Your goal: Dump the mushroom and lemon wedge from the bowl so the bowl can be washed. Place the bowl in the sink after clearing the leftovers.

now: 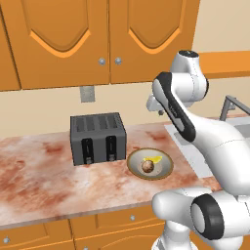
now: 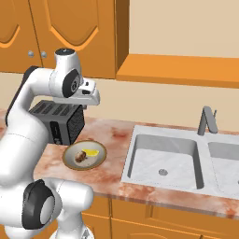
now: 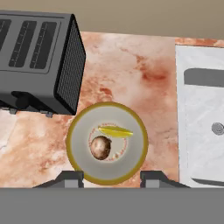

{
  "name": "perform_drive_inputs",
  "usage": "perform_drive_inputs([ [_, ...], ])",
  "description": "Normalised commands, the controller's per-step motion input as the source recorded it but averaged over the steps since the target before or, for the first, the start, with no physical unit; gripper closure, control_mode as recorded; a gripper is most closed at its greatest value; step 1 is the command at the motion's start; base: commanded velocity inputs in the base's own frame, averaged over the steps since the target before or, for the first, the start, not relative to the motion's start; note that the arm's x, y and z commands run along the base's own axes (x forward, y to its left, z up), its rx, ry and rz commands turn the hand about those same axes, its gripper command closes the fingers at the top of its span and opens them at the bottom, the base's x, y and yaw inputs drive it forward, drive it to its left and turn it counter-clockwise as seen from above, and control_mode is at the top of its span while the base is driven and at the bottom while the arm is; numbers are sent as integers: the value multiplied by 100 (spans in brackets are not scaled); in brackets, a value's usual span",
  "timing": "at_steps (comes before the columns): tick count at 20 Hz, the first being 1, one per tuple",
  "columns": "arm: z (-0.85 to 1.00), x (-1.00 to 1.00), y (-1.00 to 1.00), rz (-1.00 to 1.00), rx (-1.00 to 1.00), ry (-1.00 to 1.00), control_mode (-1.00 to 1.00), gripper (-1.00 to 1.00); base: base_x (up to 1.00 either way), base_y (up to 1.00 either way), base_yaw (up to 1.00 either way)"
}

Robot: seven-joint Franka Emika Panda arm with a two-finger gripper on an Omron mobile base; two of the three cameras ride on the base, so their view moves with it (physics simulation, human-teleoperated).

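The bowl (image 3: 83, 131) sits on the marble counter beside the toaster, beige inside with an olive rim (image 1: 134, 161) (image 2: 70, 156). Inside it lie the brown mushroom (image 3: 101, 147) (image 1: 148, 167) (image 2: 80, 157) and the yellow lemon wedge (image 3: 115, 131) (image 1: 154, 158) (image 2: 91, 152), close together. My gripper (image 3: 111, 177) hangs well above the bowl, pointing down at it, open with nothing between its fingers. The white-grey sink (image 2: 161, 156) (image 3: 201, 131) lies to the right of the bowl, with a strip of counter between them.
A dark grey toaster (image 1: 97, 138) (image 2: 65, 123) (image 3: 37, 65) stands just left of the bowl. A grey faucet (image 2: 207, 120) rises behind the sink. Orange wall cabinets (image 1: 97, 34) hang above the counter, and a shelf (image 2: 182, 67) juts out over the sink.
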Motion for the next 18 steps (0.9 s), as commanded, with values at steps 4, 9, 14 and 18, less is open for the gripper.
perform_drive_inputs([
  [4,0,0,-3,0,1,0,-100,-100,0,0,0],
  [9,-17,-51,-41,-6,7,-1,-100,-100,0,0,0],
  [14,-55,-64,-59,-17,16,5,-100,-100,0,0,0],
  [18,-76,-46,-49,-7,16,6,-100,-100,0,0,0],
])
